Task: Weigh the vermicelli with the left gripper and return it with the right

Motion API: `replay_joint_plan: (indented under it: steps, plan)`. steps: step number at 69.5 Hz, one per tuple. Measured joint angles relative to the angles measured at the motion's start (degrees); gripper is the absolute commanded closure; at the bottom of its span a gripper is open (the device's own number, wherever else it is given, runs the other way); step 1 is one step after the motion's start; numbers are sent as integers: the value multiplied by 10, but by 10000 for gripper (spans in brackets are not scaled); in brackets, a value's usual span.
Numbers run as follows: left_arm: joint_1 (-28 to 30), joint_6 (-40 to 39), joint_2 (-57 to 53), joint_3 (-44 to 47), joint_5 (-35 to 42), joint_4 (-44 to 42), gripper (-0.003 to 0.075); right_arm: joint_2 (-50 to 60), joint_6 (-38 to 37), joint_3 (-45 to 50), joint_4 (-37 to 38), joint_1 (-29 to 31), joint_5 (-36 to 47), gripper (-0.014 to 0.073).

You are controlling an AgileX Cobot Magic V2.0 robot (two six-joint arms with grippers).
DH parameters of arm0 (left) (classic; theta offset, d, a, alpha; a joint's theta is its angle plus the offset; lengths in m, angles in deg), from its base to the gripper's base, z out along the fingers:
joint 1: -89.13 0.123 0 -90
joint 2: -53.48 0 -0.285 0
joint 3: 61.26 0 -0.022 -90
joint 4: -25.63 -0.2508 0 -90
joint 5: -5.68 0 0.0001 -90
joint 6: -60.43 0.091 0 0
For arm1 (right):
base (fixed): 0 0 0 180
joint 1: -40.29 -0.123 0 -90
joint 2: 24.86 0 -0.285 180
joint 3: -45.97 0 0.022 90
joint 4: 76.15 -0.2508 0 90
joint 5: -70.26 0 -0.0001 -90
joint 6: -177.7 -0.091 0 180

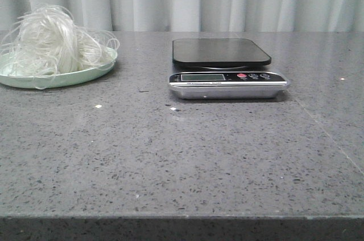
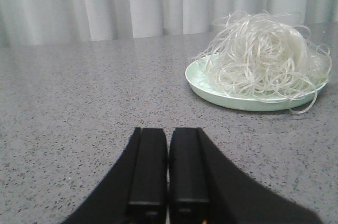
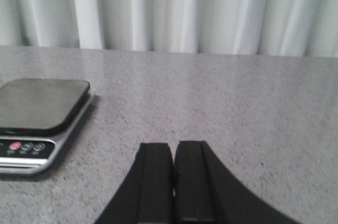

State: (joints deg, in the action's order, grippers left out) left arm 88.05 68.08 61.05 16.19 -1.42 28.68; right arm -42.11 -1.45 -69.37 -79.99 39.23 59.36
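- Vermicelli (image 1: 50, 41): heaped on pale green plate (image 1: 34, 79), worktop (image 1: 182, 156) at ten o'clock.
- Digital scale (image 1: 227, 69): at one o'clock, platform bare.
- Left tool (image 2: 168, 168): closed, holding nothing.
- Right tool (image 3: 173, 179): closed, holding nothing.

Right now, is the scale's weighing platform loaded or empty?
Empty. The scale shows a bare black platform; the vermicelli sits heaped on the green plate.

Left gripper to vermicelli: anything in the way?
No. In the left wrist view only bare grey tabletop lies between the left gripper, jaws shut, and the vermicelli heaped on its pale green plate.
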Motion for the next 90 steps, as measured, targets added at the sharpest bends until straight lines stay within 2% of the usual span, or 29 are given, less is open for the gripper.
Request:
replay_joint_plan:
  steps: [28,90]
  plan:
    - [0,0,0,0,0,0,584,98,-4,136,1,14,35,442]
    - [0,0,0,0,1,0,584,100,-9,142,1,15,49,442]
